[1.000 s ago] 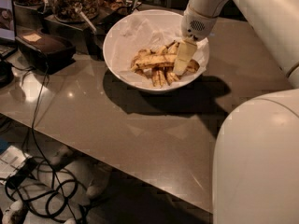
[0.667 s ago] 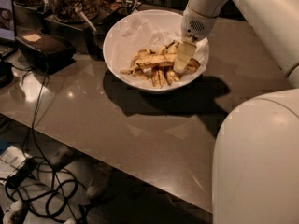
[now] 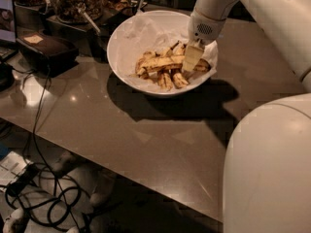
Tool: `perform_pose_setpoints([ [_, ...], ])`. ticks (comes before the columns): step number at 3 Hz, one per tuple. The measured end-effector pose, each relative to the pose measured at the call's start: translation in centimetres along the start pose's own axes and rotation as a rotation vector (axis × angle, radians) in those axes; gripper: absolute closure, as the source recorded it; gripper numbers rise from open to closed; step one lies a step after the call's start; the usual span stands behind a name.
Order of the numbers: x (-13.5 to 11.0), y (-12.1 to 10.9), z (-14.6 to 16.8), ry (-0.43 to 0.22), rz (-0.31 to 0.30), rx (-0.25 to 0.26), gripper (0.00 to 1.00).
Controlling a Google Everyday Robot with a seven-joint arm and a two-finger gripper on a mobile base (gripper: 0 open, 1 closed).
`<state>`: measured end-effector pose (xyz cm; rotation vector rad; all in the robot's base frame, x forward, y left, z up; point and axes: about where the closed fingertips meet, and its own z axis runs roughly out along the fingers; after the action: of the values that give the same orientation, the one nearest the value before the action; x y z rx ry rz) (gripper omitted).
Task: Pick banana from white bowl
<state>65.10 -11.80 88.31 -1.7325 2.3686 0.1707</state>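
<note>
Gripper: low inside white bowl, tip at right end of banana; grip state impossible to tell. Banana: flat across the heap in the bowl, not yet lifted. Hand unmoved against a second ago, so probably grasping.

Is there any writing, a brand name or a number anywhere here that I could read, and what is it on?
No text here can be read.
Tan label on the black box: too blurred to read.
Screen at the left edge: no legible words.
Gripper, down inside the white bowl: no markings visible.
</note>
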Motion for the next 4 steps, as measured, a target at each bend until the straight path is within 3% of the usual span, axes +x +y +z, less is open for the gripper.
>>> perform_pose_setpoints([
  [1, 0.0, 0.0, 0.0, 0.0, 0.0, 0.0, 1.0],
  [3, -2.1, 2.4, -4.3, -0.088, -0.062, 0.086, 1.0],
  [4, -2.2, 2.5, -4.5, -0.091, -0.062, 0.089, 1.0],
])
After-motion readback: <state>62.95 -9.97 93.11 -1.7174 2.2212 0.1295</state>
